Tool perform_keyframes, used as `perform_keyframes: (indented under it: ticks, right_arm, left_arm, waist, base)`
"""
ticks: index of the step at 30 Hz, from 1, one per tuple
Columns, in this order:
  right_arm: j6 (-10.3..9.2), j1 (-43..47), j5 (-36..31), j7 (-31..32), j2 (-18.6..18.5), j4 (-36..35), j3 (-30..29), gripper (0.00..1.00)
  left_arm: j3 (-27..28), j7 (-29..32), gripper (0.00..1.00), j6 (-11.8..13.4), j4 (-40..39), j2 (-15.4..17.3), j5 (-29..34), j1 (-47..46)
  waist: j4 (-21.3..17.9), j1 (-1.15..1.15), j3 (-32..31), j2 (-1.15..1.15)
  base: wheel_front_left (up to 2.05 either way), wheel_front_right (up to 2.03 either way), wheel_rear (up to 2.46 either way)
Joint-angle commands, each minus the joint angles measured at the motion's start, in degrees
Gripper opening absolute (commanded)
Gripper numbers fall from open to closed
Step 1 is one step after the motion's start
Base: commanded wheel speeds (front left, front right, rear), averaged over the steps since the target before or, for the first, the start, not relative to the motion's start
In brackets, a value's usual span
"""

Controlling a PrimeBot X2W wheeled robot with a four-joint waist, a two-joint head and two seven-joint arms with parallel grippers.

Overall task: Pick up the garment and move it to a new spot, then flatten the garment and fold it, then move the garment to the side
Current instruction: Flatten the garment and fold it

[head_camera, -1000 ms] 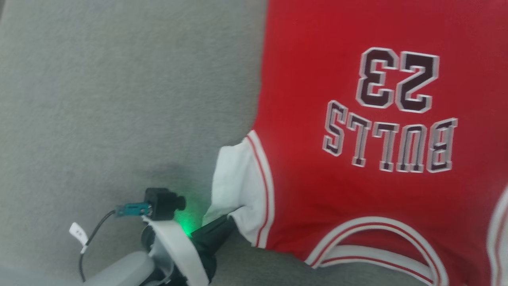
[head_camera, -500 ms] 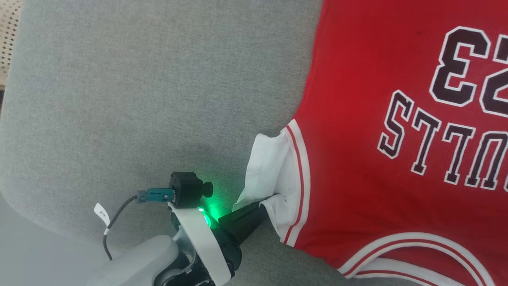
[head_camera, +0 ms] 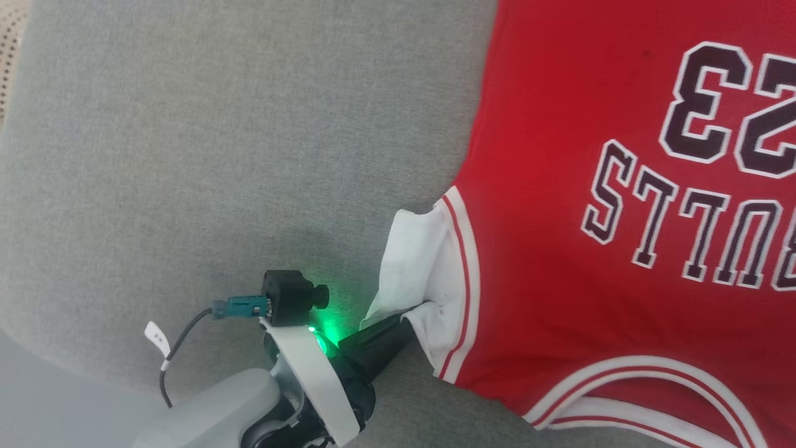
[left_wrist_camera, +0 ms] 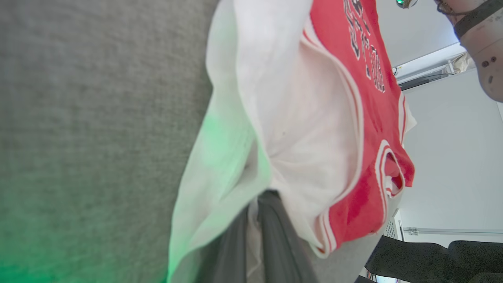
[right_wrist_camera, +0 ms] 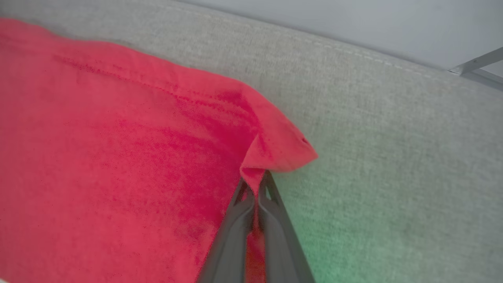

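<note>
"Both got it?"

"Yes. Left gripper (head_camera: 407,318) pinches the jersey (head_camera: 591,218) by its white sleeve (head_camera: 423,261); right gripper (right_wrist_camera: 257,184) nips a red corner. It lies spread on the grey cushion (head_camera: 217,155). Flattening, I'd say; folding not begun."

Bright, even light; a green lamp (head_camera: 318,339) tints the grey cushion (head_camera: 186,155) nearby. Wrist views blur toward their edges.
</note>
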Motion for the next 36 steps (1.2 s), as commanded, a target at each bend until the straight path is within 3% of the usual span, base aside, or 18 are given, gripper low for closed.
perform_keyframes:
  ticks: [1,6,10,14,18,24,32,35,36]
  right_arm:
    - [-0.08,2.6,0.8,-0.4,-0.4,-0.1,0.1,0.0]
    - [-0.07,8.9,6.3,-1.6,-3.5,-8.4,0.7,0.0]
    - [-0.07,17.5,12.7,-1.7,-8.4,-18.4,1.4,0.0]
    - [-0.07,31.9,20.7,-3.4,-15.6,-31.8,1.9,0.0]
    - [-0.06,44.2,24.6,-7.7,-20.1,-40.1,2.7,0.0]
    - [-0.06,59.5,27.4,-14.8,-22.8,-48.1,5.0,0.0]
    - [-0.07,69.6,25.8,-20.8,-20.3,-52.2,6.6,0.0]
    - [-0.12,69.1,23.5,-24.2,-20.0,-52.6,4.0,1.0]
    - [-0.11,68.9,23.0,-25.5,-20.6,-53.3,2.9,1.0]
  left_arm:
    - [-1.3,1.0,0.0,1.7,6.1,-5.8,-2.3,-1.0]
    - [0.1,-0.6,0.0,1.7,6.5,-2.5,-3.1,-0.4]
    - [1.2,-1.6,0.0,1.6,6.3,0.7,-3.8,0.9]
    - [3.2,-2.4,0.0,1.4,6.0,3.6,-4.3,2.8]
    - [5.3,-2.7,0.0,1.3,5.5,5.5,-4.5,5.2]
    - [8.7,-2.8,0.0,1.0,3.4,6.9,-3.6,8.8]
    - [11.1,-2.8,0.0,1.0,2.1,7.0,-2.0,11.1]
    - [11.1,-2.8,0.0,1.0,2.1,6.7,-1.7,11.5]
    - [11.1,-2.8,0.0,1.0,2.1,6.6,-1.6,11.6]
  waist:
    - [-1.2,0.0,-1.6,0.0]
    - [-4.2,0.0,-5.8,0.0]
    - [-6.9,0.0,-9.2,0.0]
    - [-10.2,0.0,-12.5,0.0]
    - [-12.7,0.0,-14.3,0.0]
    - [-14.6,0.0,-15.8,0.0]
    - [-14.8,0.0,-15.6,0.0]
    - [-14.9,0.0,-15.5,0.0]
    - [-14.8,0.0,-15.6,0.0]
  base:
    - [0.0,0.0,0.0]
    - [0.0,0.0,0.0]
    - [0.0,0.0,0.0]
    - [0.0,0.0,0.0]
    - [0.0,0.0,0.0]
    - [0.0,0.0,0.0]
    - [0.0,0.0,0.0]
    - [0.0,0.0,0.0]
    - [0.0,0.0,0.0]
